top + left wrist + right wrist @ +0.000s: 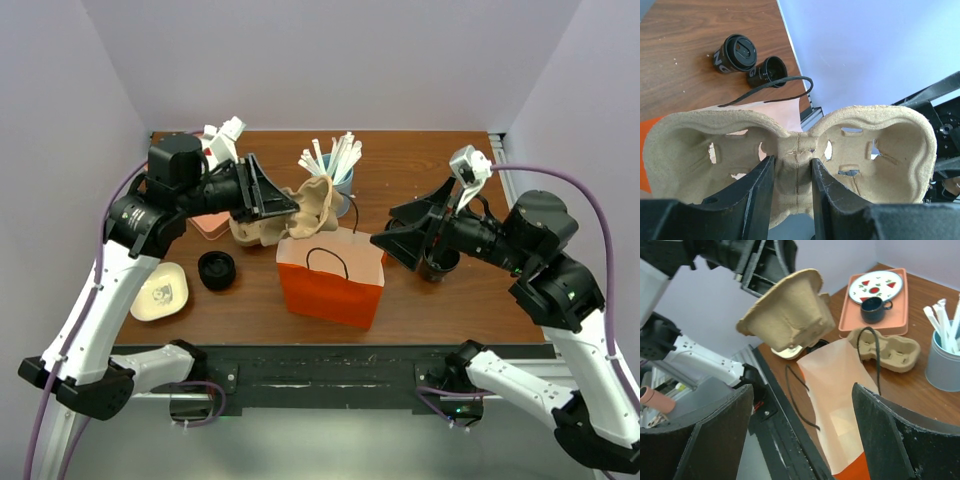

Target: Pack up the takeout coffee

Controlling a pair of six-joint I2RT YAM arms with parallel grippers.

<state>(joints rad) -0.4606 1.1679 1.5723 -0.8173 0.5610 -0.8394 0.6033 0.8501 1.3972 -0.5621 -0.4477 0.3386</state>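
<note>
My left gripper [792, 170] is shut on the middle ridge of a tan pulp cup carrier [790, 145], which hangs tilted above the open mouth of the orange paper bag [330, 285]. The carrier [315, 205] is also in the right wrist view [790, 310], over the bag's pale inside [840, 390]. My right gripper [395, 240] stands open at the bag's right edge with nothing between its fingers [890, 440]. Two black coffee cups [735, 52] [767, 71] sit on the table to the right of the bag, one [440, 262] under my right arm.
A second pulp carrier [890, 347] lies behind the bag. A pink tray [880, 325] holds a plate and a dark mug [875, 309]. A blue cup of white stirrers [335, 170] stands at the back. A black lidded cup [216, 270] and a white dish [162, 292] are front left.
</note>
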